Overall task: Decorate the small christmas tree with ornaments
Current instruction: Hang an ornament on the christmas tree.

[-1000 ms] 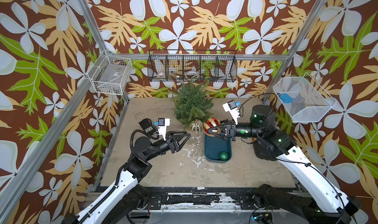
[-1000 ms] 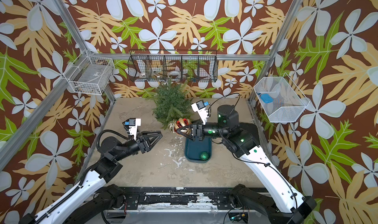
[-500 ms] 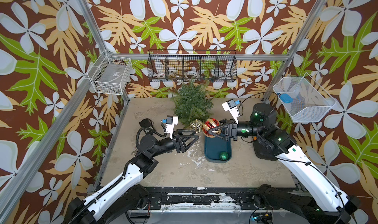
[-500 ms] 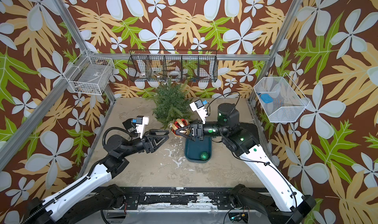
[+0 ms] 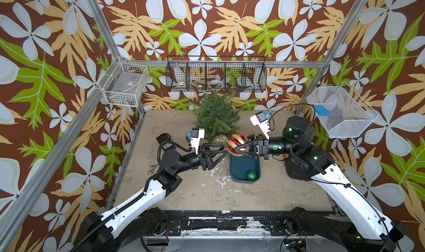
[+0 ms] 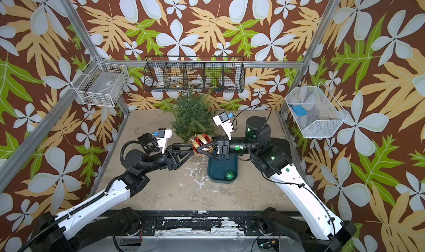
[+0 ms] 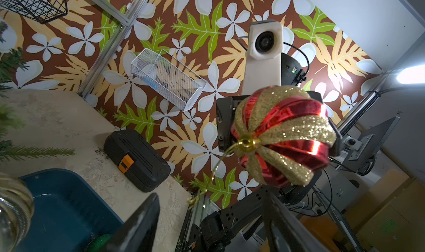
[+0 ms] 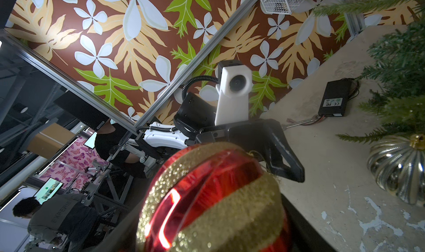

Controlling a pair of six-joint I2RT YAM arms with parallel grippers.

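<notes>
Between the jaws of the right arm (image 5: 278, 146), at mid-frame in both top views, the red-and-gold bauble (image 5: 236, 143) is pinched and held off the surface, above the upper end of the teal tray (image 5: 232, 170). The left arm (image 5: 181, 162) reaches in from the left with its jaws spread. Their tips are just beside the bauble, and contact cannot be confirmed. In the left wrist view the bauble's gold cord (image 7: 213, 172) hangs loose from its cap.

The gold-and-white bauble (image 5: 219, 140) sits immediately left of the held one, at the foot of the small tree (image 5: 216, 117), which stands upper centre on the tabletop (image 5: 264, 198). The green glitter bauble (image 5: 251, 175) lies in the tray's lower right corner.

The tabletop is mottled beige with white chipped patches. A black box (image 8: 334, 99) with wires lies flat on it. Floral wallpaper (image 5: 207, 20) covers all three walls. A black wire basket (image 5: 216, 76) hangs on the back wall, and a white one (image 5: 124, 85) hangs at upper left.
</notes>
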